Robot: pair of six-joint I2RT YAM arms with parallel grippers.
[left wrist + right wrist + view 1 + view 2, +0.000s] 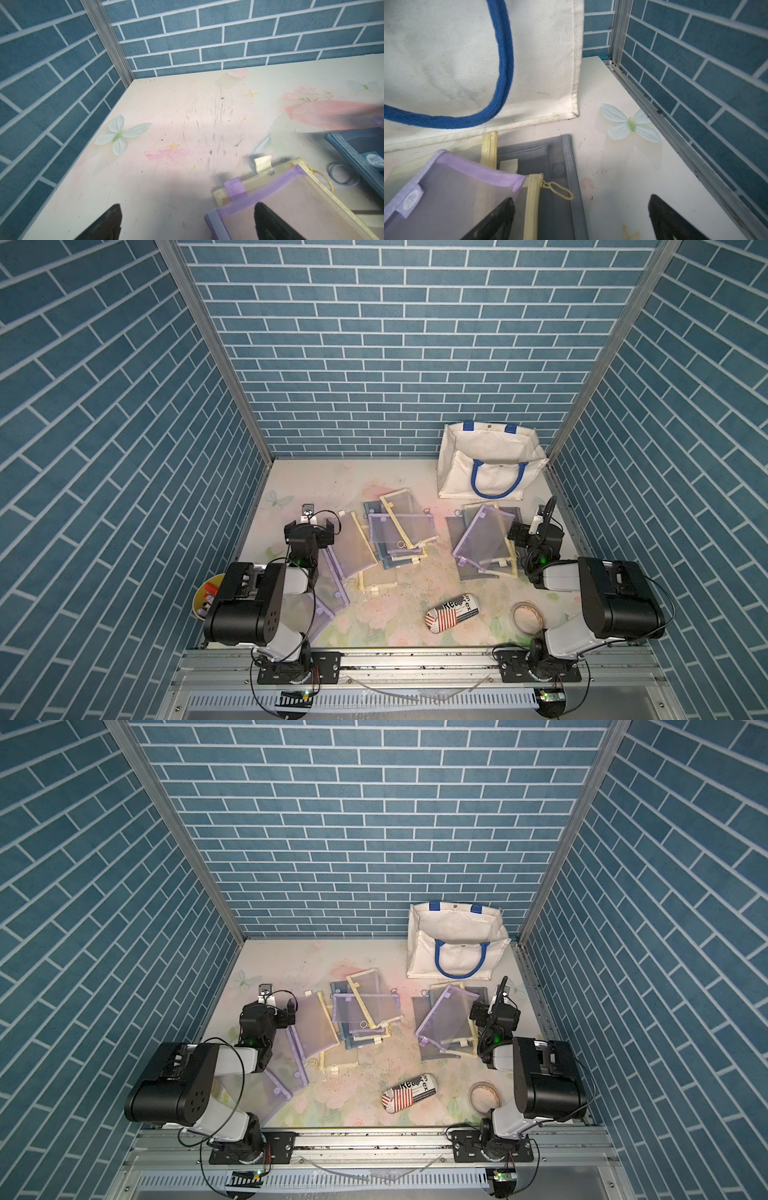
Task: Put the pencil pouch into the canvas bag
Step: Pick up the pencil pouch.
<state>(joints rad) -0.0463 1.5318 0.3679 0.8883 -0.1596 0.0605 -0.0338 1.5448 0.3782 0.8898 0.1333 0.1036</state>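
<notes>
The off-white canvas bag (490,456) (457,936) with blue handles stands open at the back right; in the right wrist view its side (446,52) is close. Several mesh pencil pouches lie in three piles: left (353,547), middle (399,526) and right (484,535). My left gripper (309,526) (188,207) is open and empty above the left pile's far end, one finger over a purple pouch (291,207). My right gripper (536,531) (581,199) is open and empty beside the right pile, one finger over a purple pouch (456,187) and straddling the grey pouch (560,166) edge.
A printed oval case (453,611) and a tape roll (528,616) lie near the front. A yellow bowl (203,597) of markers sits by the left arm's base. Brick-patterned walls close in three sides, with a metal rail (675,145) to the right.
</notes>
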